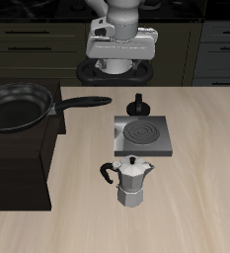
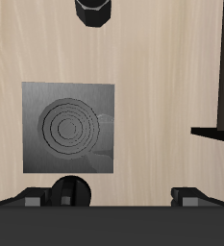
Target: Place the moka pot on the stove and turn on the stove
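On the tabletop, task things first
Tabletop (image 1: 186, 188): pale wood grain, carrying everything below
Moka pot (image 1: 134, 182): silver and faceted, upright, black lid knob on top, black handle sticking out sideways; it stands on the bare wood nearer the front edge than the stove, just beside the plate's front rim, not on it
Moka pot from the wrist view (image 2: 93, 11): only its dark base shows at the frame's edge, apart from the grey plate
Stove (image 1: 141, 135): flat square grey plate with a round spiral coil in the middle, nothing resting on the coil
Stove knob (image 1: 139, 104): black, at the plate's back edge, its setting too small to read
Stove in the wrist view (image 2: 69, 128): coil rings plain and uncovered, the black knob (image 2: 70, 189) at one edge
Frying pan (image 1: 18, 104): black, long handle pointing toward the stove, sitting on top of the cabinet
Cabinet (image 1: 18, 163): large black block beside the stove, well apart from the pot
Gripper (image 1: 120, 65): raised above the back of the tabletop, behind the stove, touching nothing
Jaws: empty; the wrist view shows the two fingertips (image 2: 32, 200) spread wide apart
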Available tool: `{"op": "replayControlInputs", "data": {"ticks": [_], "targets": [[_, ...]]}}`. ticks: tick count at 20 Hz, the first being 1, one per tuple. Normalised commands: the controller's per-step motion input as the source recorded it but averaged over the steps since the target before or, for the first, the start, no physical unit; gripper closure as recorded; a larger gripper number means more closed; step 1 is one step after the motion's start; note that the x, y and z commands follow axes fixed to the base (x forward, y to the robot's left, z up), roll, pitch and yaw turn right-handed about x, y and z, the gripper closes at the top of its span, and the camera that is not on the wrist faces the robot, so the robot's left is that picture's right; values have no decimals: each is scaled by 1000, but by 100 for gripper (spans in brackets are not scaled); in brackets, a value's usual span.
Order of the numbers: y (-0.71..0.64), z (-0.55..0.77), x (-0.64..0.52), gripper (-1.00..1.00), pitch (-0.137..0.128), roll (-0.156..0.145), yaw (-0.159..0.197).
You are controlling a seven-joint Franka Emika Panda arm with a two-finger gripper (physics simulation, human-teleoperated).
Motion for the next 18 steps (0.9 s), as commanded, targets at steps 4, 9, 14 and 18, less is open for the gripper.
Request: {"op": "replayControlInputs", "data": {"ticks": [4, 9, 14, 18], "targets": [[7, 78, 306, -100, 2, 6, 6], [45, 77, 385, -100, -4, 1, -1], [56, -1, 259, -100, 12, 62, -14], [8, 101, 273, -100, -26, -11, 8]]}}
